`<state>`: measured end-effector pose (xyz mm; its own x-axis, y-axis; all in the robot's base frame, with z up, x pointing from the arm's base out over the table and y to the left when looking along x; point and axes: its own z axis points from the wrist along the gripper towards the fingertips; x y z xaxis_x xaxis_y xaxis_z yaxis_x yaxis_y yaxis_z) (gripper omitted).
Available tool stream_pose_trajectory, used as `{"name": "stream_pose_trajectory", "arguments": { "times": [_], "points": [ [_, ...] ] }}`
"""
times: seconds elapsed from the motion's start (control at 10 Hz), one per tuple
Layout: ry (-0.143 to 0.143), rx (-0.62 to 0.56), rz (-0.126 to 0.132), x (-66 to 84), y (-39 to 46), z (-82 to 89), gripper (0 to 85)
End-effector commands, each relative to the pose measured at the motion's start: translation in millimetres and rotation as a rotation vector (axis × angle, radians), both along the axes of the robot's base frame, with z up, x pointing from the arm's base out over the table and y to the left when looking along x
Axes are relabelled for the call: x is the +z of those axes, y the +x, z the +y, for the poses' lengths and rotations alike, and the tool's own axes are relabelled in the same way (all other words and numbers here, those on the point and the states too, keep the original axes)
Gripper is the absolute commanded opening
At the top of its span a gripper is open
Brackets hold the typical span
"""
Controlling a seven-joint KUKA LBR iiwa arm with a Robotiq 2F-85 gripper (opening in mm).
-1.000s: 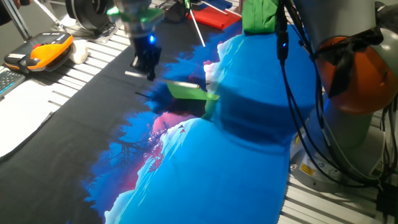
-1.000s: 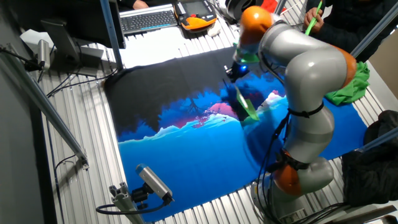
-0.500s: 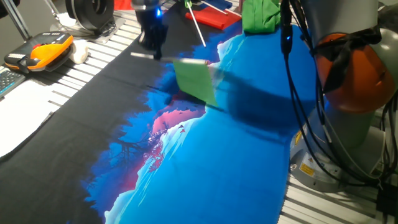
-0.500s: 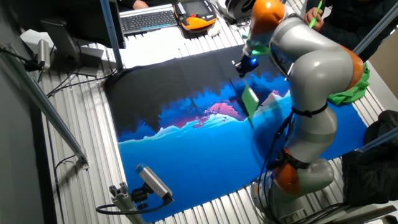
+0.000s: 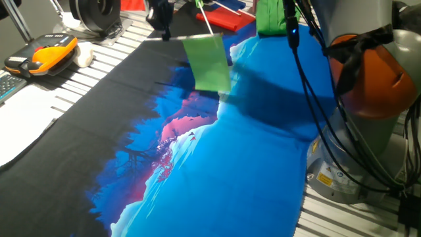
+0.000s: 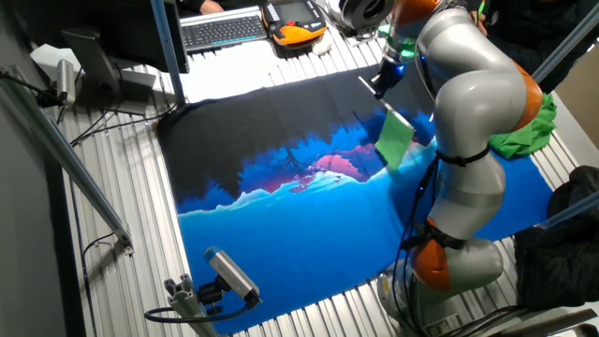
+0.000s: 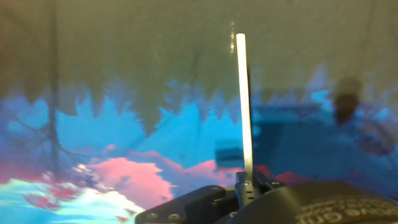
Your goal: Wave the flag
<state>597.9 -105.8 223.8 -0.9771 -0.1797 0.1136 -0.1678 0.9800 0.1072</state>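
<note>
The flag [image 5: 208, 63] is a light-green cloth on a thin white stick. It hangs in the air above the blue and black printed cloth [image 5: 217, 171]. My gripper [image 5: 163, 31] is at the top of one fixed view, shut on the stick partway along, with the green cloth drooping to its right. In the other fixed view the flag [image 6: 394, 140] hangs just below and right of the gripper [image 6: 382, 82]. The hand view shows the white stick [image 7: 242, 106] pointing away from the shut gripper [image 7: 247, 182]; the green cloth is out of that view.
A darker green cloth bundle [image 5: 273, 16] and a red flag [image 5: 227, 16] lie at the far edge. An orange device [image 5: 46, 52] and a keyboard [image 6: 223, 30] sit beside the printed cloth. My arm's orange base [image 5: 368, 72] and cables stand at the right.
My gripper has risen and moved toward the far edge with the flag. The green cloth went from low and flat over the table to hanging upright in the air.
</note>
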Motion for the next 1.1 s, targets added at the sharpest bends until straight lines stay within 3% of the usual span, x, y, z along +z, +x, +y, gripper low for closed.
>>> {"name": "stream_pose_trajectory", "arguments": {
  "times": [0.0,0.2,0.3,0.4,0.5,0.8,0.9,1.0],
  "points": [
    [-0.001,0.110,-0.010,-0.8,1.6,0.3,0.0],
    [0.032,0.021,-0.010,-1.1,-0.9,11.3,0.0],
    [0.023,-0.075,0.016,0.8,-5.1,18.0,0.0],
    [0.035,-0.208,0.047,3.2,-10.6,25.6,0.0],
    [0.056,-0.326,0.063,4.9,-15.9,34.0,0.0],
    [0.055,-0.573,0.042,7.2,-32.7,54.0,0.0],
    [0.063,-0.730,0.062,6.4,-39.5,61.9,0.0],
    [0.076,-0.852,0.067,4.9,-42.8,67.0,0.0]
  ]
}}
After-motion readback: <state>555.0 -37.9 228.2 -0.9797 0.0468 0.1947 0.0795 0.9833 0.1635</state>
